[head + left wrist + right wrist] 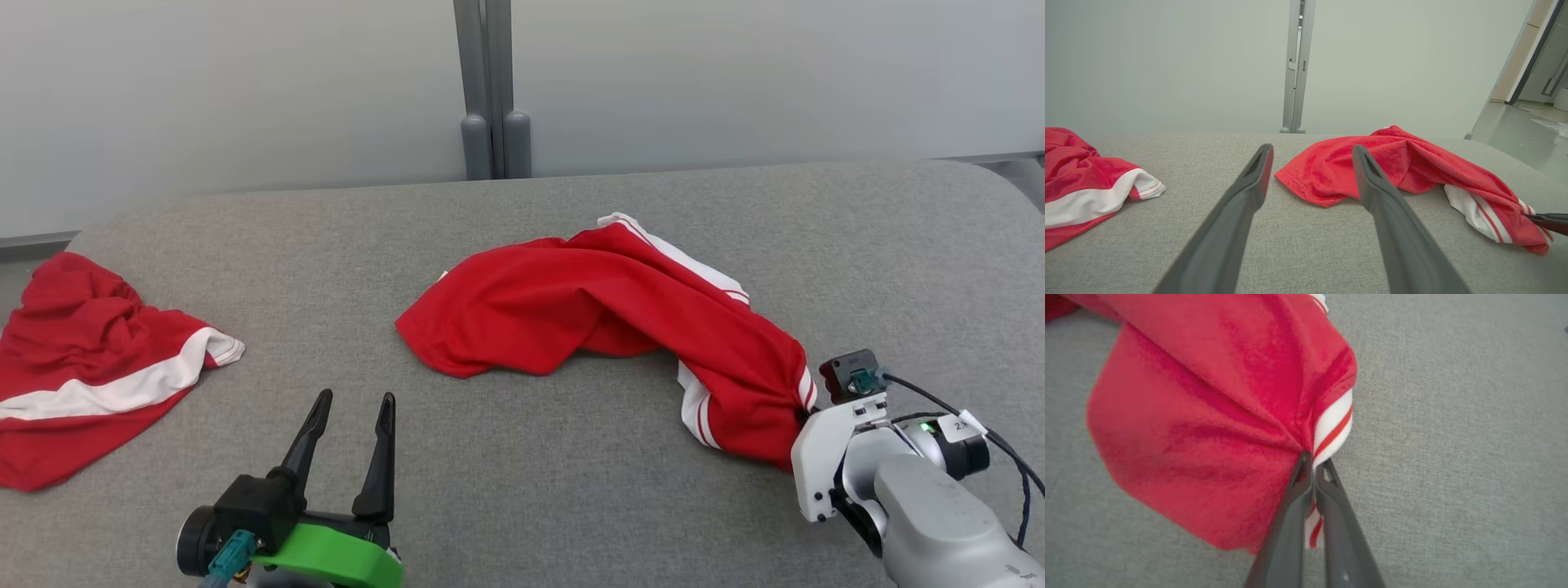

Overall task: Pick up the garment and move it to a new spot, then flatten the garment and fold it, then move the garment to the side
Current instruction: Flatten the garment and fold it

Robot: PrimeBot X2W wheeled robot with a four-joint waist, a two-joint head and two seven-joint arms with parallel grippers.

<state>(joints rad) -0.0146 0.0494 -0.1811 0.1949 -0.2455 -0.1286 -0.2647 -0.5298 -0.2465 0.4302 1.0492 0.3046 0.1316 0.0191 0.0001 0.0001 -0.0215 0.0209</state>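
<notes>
A gray, fabric-covered table fills the head view, with a pale wall behind it and a gray upright post at the middle of the far edge.

A red garment with white striped trim lies crumpled on the table, a little right of centre. Its wide red end spreads flat toward the middle. The rest bunches into a thick fold that runs toward the lower right, where it narrows to a gathered point.

The right gripper is clamped on that gathered point. In the right wrist view its two dark fingers are pressed together, with red cloth and a strip of white and red trim pinched between them. In the head view the cloth hides these fingers, and the arm's pale wrist sits just behind the bunched fabric.

The left gripper is low in the head view, left of centre, over bare table. Its fingers stand wide apart and hold nothing. In the left wrist view the garment's near hem lies beyond the fingertips, apart from them.

A second red garment with a broad white band lies rumpled at the table's far left, well apart from the first.
</notes>
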